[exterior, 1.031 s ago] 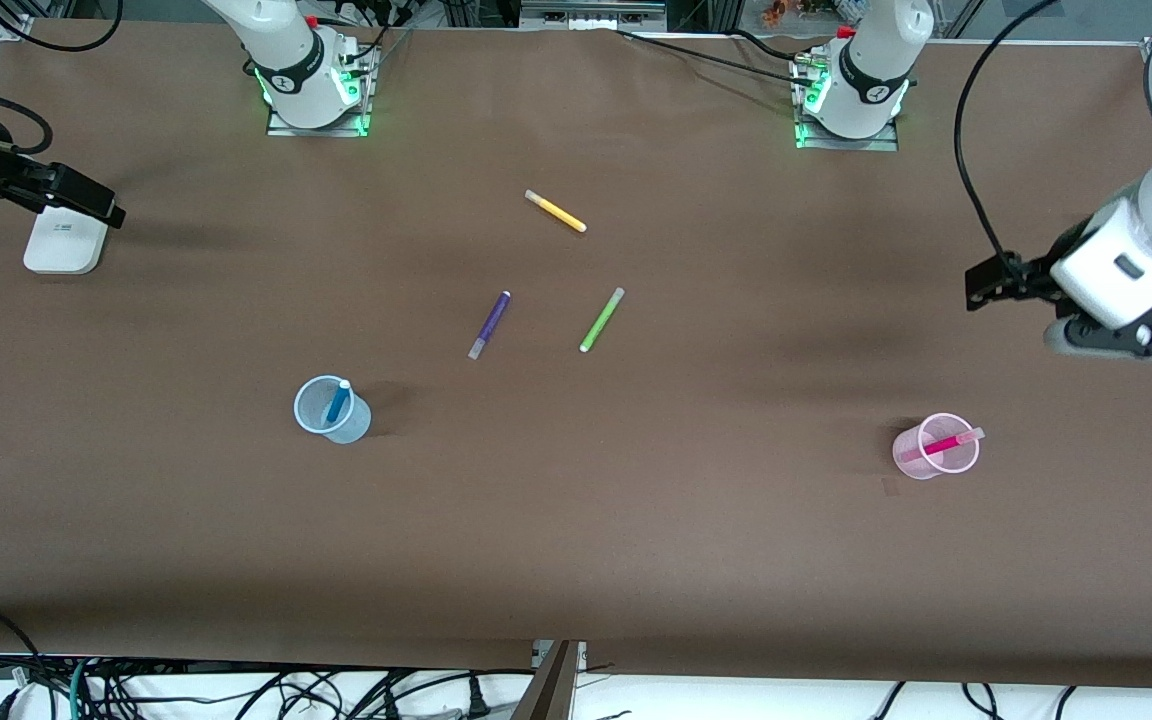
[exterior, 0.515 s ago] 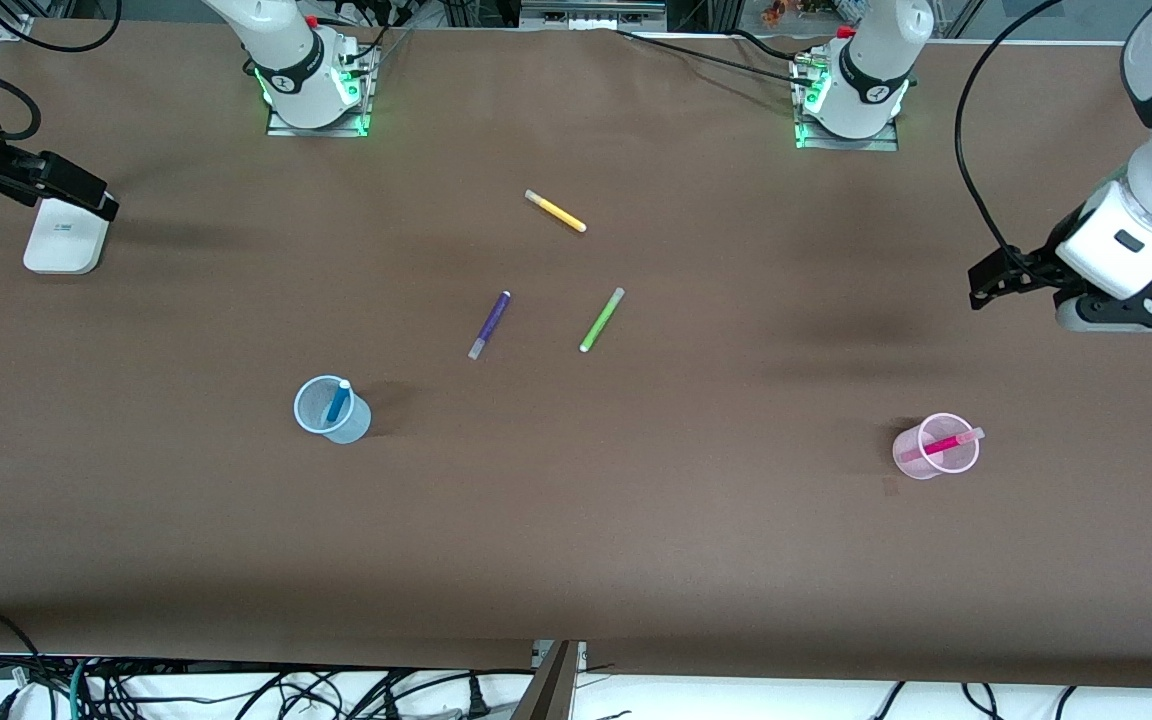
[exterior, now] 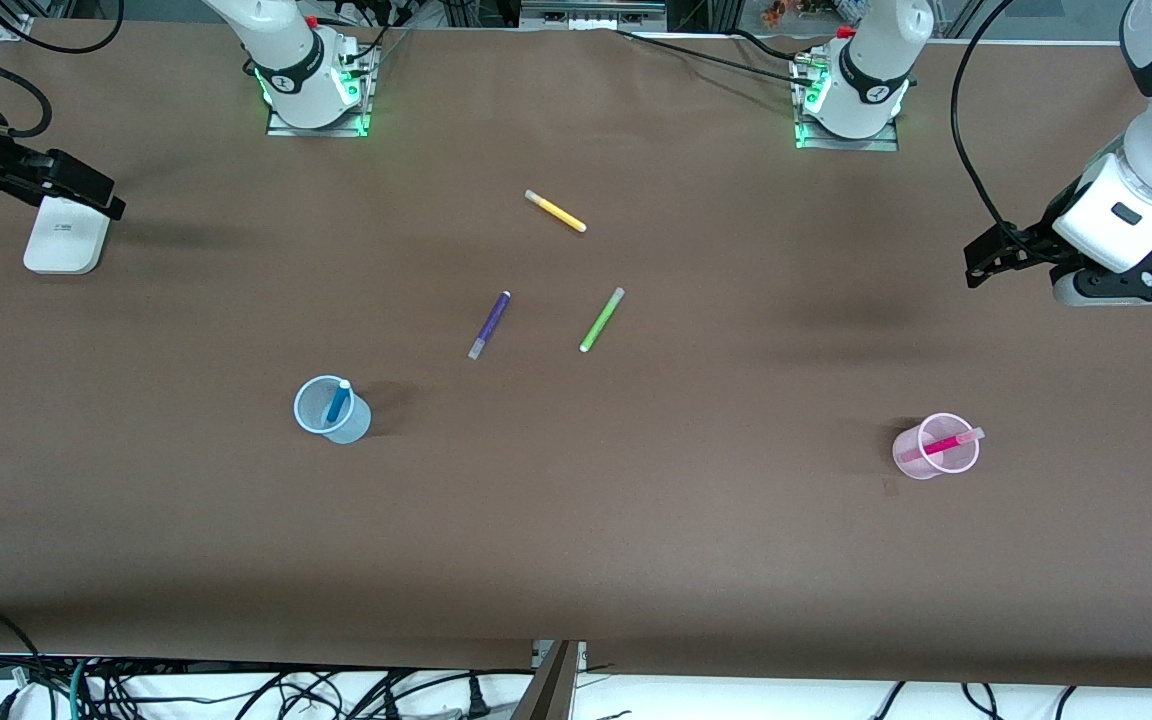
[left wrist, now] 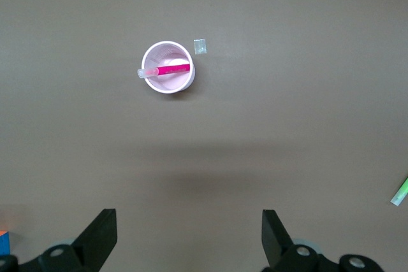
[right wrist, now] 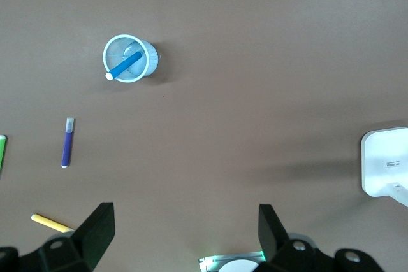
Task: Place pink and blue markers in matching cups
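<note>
Blue marker (exterior: 338,401) in blue cup (exterior: 330,410), pink marker (exterior: 944,443) in pink cup (exterior: 933,447); task apparently complete. Left end effector (exterior: 981,267), at frame right edge, and right end effector (exterior: 86,193), upper left, both spread wide and empty, have drifted slightly since a second ago.

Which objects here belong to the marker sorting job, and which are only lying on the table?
Belong to the job:
blue marker in the blue cup
pink marker in the pink cup

Just lying about:
purple marker
green marker
yellow marker
white box
</note>
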Tool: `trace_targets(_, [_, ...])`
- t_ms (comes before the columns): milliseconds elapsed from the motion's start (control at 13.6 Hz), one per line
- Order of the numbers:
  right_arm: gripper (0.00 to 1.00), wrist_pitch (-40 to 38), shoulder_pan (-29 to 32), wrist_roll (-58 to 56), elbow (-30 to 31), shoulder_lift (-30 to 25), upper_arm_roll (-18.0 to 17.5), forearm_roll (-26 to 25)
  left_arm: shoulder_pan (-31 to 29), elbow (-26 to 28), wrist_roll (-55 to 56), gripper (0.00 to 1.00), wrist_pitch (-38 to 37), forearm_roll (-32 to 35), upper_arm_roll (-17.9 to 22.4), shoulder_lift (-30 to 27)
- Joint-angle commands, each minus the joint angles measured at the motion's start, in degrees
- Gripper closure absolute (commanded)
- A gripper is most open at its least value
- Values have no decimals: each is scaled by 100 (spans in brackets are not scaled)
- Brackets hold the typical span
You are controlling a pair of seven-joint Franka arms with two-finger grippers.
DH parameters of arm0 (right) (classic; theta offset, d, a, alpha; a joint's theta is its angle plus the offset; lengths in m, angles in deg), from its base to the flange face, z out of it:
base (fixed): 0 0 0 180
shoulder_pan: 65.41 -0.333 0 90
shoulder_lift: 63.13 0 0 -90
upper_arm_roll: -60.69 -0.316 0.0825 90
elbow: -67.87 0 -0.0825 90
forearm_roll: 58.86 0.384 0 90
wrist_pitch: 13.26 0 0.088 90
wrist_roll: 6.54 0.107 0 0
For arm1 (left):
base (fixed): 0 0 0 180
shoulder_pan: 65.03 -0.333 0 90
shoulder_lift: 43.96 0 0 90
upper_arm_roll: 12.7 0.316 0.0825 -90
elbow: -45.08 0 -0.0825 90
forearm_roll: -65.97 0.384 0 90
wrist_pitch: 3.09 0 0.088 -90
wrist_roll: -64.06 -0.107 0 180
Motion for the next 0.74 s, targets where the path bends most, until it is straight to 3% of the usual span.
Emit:
trace_targets(0, [1,-96,88,-57,-75,-17,-64,75,31,-176,-26,0,-134,-48,-31,-1])
trace_targets(663, [1,-105,88,-57,-84,-8,-64,75,84,-300,-9,0,-222,-39,-119,61])
